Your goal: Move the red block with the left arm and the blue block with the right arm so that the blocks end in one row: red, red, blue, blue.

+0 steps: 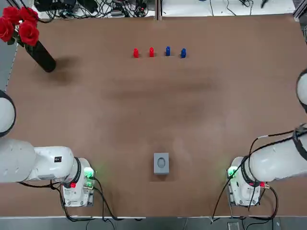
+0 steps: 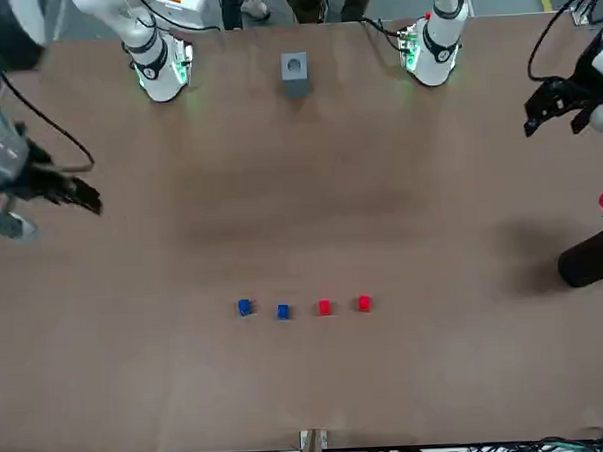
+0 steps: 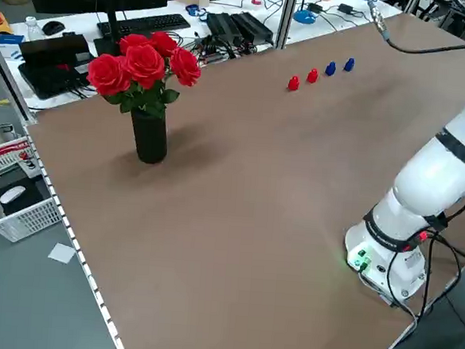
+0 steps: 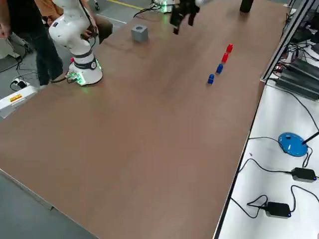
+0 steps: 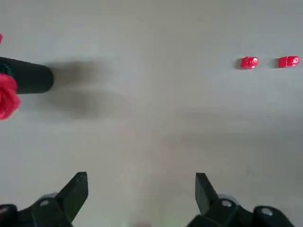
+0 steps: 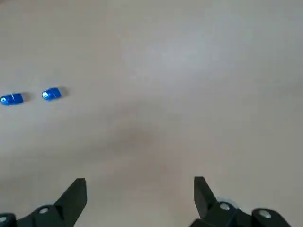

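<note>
Brown matte tabletop [image 1: 153, 110] spreads out before both Franka arms, with a white desk strewn with cables along its far edge. The left gripper [image 5: 141, 176] hangs above the table's left margin, its black fingers spread wide with nothing between them. The right gripper [image 6: 139, 180] hangs above the opposite margin, likewise parted and empty.

Four small blocks stand in one straight line on the table. They are farther from the robot than either gripper and roughly midway between the two. Counting from the left gripper's side toward the right gripper's side, they are the outer red block [image 1: 135, 53], the inner red block [image 1: 151, 52], the inner blue block [image 1: 167, 51] and the outer blue block [image 1: 183, 53]. Small gaps separate them, and none touches its neighbour. Both red ones lie well apart from the left gripper, and both blue ones lie well apart from the right gripper.

A tall black cylindrical vase [image 1: 42, 57] holding red roses [image 1: 19, 24] stands beyond the left gripper, farther from the robot and well apart from the red pair. A small grey cube with a round recess on top [image 1: 161, 163] sits nearer the robot than both grippers, between the two white arm bases.
</note>
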Controlling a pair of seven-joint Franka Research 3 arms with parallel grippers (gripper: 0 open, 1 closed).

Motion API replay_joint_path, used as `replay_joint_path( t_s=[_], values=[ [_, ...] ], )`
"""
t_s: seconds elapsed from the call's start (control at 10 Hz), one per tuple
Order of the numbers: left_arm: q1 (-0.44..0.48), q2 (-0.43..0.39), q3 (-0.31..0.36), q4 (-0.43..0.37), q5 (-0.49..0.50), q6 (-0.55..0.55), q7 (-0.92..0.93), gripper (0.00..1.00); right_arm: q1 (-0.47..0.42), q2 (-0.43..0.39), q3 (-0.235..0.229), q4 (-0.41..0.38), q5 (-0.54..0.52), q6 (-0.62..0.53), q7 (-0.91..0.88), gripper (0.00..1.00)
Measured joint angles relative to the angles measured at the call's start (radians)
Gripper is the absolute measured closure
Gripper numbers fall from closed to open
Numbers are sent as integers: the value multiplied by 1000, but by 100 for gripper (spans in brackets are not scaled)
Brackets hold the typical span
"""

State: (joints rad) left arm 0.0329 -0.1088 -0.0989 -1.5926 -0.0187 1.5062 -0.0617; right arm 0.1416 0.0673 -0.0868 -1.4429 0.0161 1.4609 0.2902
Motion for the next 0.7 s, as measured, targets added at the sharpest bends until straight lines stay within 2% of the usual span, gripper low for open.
replay_joint_path(
  t_s=[0.2, 0.5, 0.7],
  values=[
    [-11, -17, -6, 3, 0, -21, 0, 0, -40, -88, -24, -45, -2, -21, -129, 0],
    [-26, 64, -30, 107, 0, -26, -1, 1, -126, -110, -26, -106, -2, 10, -324, 0],
    [-23, 100, -31, 128, 0, -27, -5, 2, -129, -131, -13, -200, -2, 98, -350, 0]
  ],
)
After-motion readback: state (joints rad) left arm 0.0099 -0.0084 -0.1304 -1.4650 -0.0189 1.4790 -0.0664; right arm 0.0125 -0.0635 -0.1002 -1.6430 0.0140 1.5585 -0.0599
